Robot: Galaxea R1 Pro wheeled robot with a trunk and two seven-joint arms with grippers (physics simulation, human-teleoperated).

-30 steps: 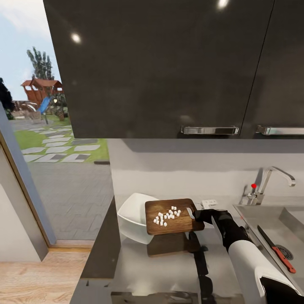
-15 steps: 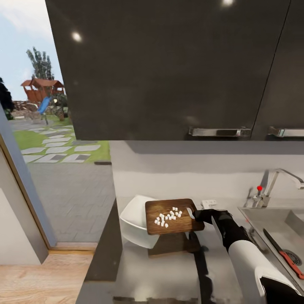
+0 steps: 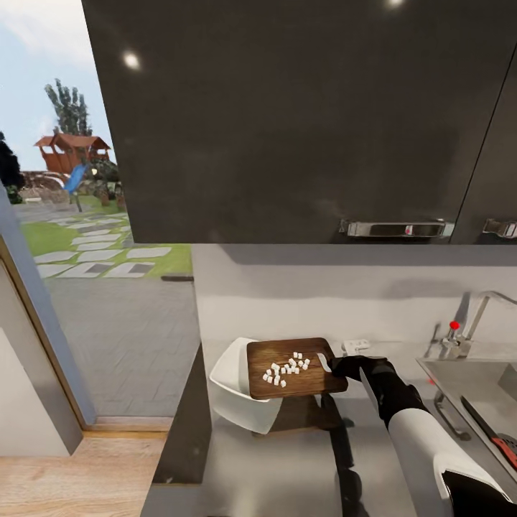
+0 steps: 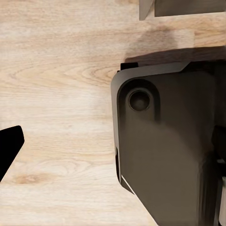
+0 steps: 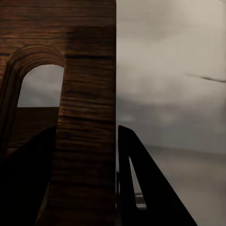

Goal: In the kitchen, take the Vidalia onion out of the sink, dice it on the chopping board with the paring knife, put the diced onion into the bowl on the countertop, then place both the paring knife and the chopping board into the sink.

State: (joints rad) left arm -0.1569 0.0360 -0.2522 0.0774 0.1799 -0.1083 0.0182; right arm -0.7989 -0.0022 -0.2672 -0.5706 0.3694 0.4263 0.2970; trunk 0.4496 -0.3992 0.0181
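My right gripper (image 3: 336, 367) is shut on the handle end of the brown chopping board (image 3: 305, 380), holding it level above the grey countertop (image 3: 301, 459). Several white onion dice (image 3: 286, 368) lie on the board. Its far end overlaps the right part of the white bowl (image 3: 231, 384). In the right wrist view the board's slot end (image 5: 87, 117) sits between my dark fingers (image 5: 141, 188). The red-handled paring knife (image 3: 495, 434) lies in the sink (image 3: 467, 380) at the right edge. One dark left fingertip (image 4: 8, 147) hangs over wooden floor.
Dark wall cabinets (image 3: 301, 115) with chrome handles hang low over the counter. The faucet (image 3: 470, 319) with a red dot stands behind the sink. The counter ends left of the bowl, beside an open doorway to a garden. My dark base (image 4: 165, 146) stands on the wooden floor.
The camera has turned left, so sink, faucet and knife have slid toward the picture's right edge. The held board now overlaps slightly more of the bowl.
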